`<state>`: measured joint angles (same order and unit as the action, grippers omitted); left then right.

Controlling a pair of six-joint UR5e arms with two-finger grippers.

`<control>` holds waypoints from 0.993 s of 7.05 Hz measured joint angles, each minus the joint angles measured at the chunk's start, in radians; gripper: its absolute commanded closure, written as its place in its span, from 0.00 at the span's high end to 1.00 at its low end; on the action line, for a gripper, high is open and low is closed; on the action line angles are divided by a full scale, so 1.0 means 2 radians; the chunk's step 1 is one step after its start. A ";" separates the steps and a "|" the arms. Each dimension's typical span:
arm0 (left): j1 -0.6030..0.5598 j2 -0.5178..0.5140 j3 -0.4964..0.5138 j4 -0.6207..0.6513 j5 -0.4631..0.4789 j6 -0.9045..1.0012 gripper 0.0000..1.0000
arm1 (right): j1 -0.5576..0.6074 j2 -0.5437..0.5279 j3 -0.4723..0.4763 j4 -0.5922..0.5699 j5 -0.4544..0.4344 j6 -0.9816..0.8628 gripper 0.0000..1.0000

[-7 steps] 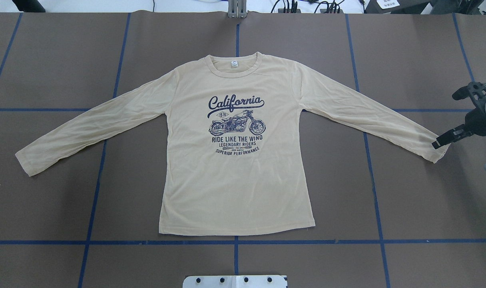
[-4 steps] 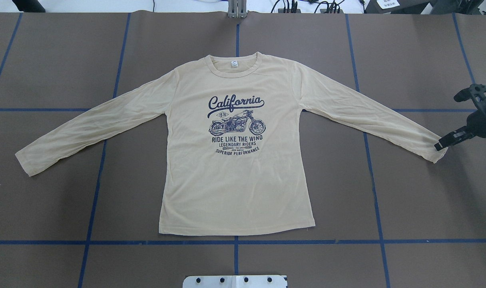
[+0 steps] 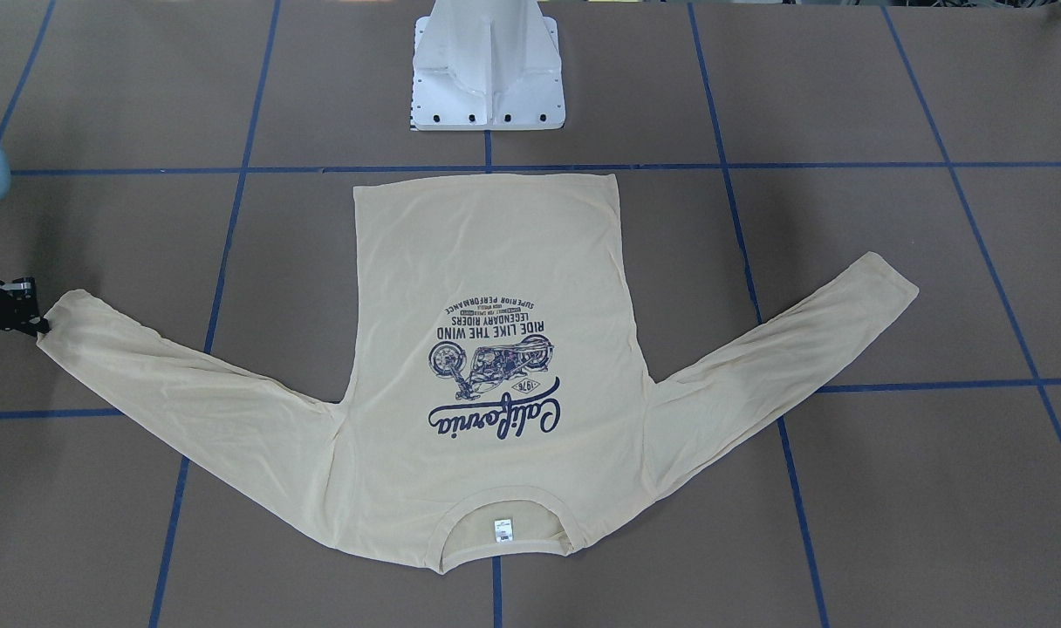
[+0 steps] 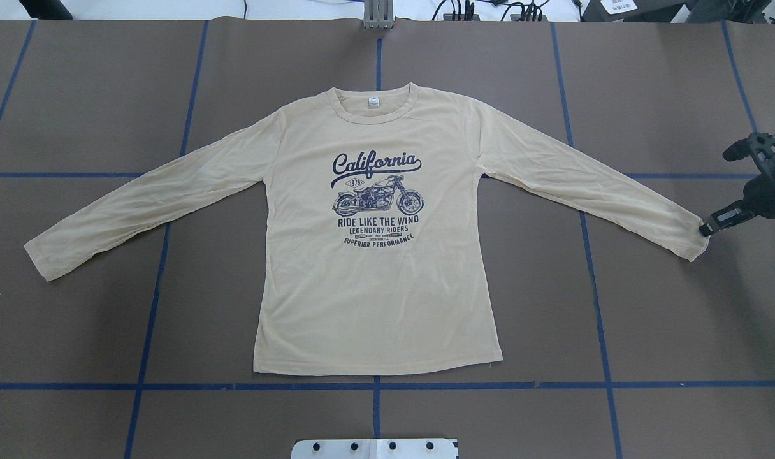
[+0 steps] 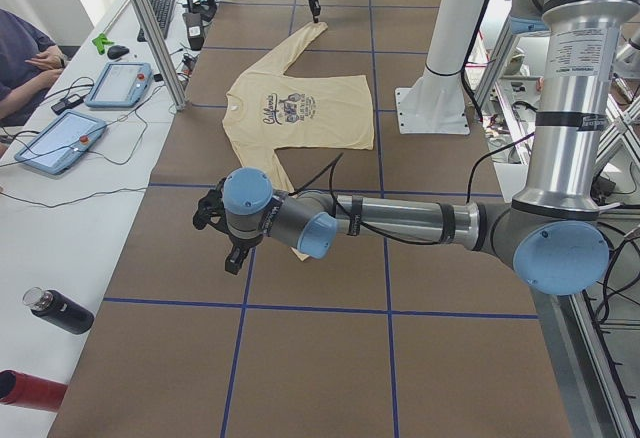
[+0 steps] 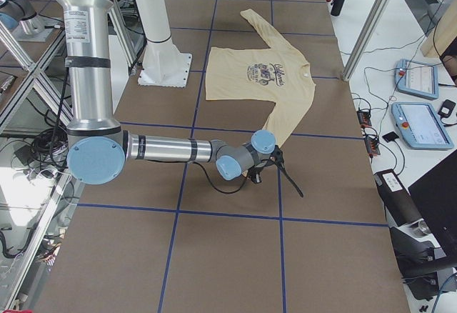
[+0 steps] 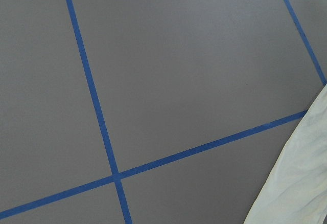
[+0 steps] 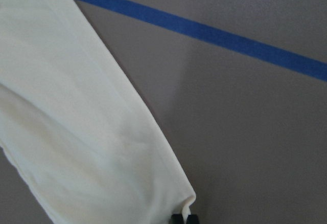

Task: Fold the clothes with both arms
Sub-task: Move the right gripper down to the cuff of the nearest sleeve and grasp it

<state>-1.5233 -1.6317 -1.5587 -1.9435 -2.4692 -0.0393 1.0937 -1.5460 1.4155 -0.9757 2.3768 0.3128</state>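
From where I stand, the right end effector (image 4: pixel 706 229) is down at the very tip of one sleeve, and its fingers look closed on the corner of the cuff (image 8: pixel 173 193). Only a sliver of black shows under the puckered fabric in the wrist view, so I would not swear to it. Gripping there makes sense, since a pinch at the sleeve's end lets the arm carry the whole sleeve inward over the body. The left end effector (image 5: pixel 232 258) hangs above bare tabletop (image 4: pixel 649 319) with the other cuff (image 4: pixel 40 255) just beside it, seemingly lined up for the matching grab; I cannot tell whether its fingers are apart or together. The shirt (image 4: pixel 375 287) stretches away from the right end effector toward the middle of the tabletop, front up and flat. It is pale cream-yellow and thin, with both sleeves angled outward. The navy motorcycle print (image 4: pixel 375 197) is unwrinkled, and a small white neck label (image 4: pixel 374 103) shows inside the collar. No fold looks made yet.
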 measured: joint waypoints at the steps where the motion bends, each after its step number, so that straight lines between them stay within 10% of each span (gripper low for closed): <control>1: 0.000 0.000 0.002 0.000 0.000 0.000 1.00 | 0.000 0.000 0.004 0.000 0.002 0.001 0.00; 7: 0.000 -0.006 0.011 0.000 -0.004 -0.011 1.00 | 0.011 0.077 0.079 0.003 0.112 0.228 0.00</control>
<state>-1.5232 -1.6428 -1.5358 -1.9439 -2.4770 -0.0621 1.1148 -1.3929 1.5740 -0.9701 2.6013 0.7681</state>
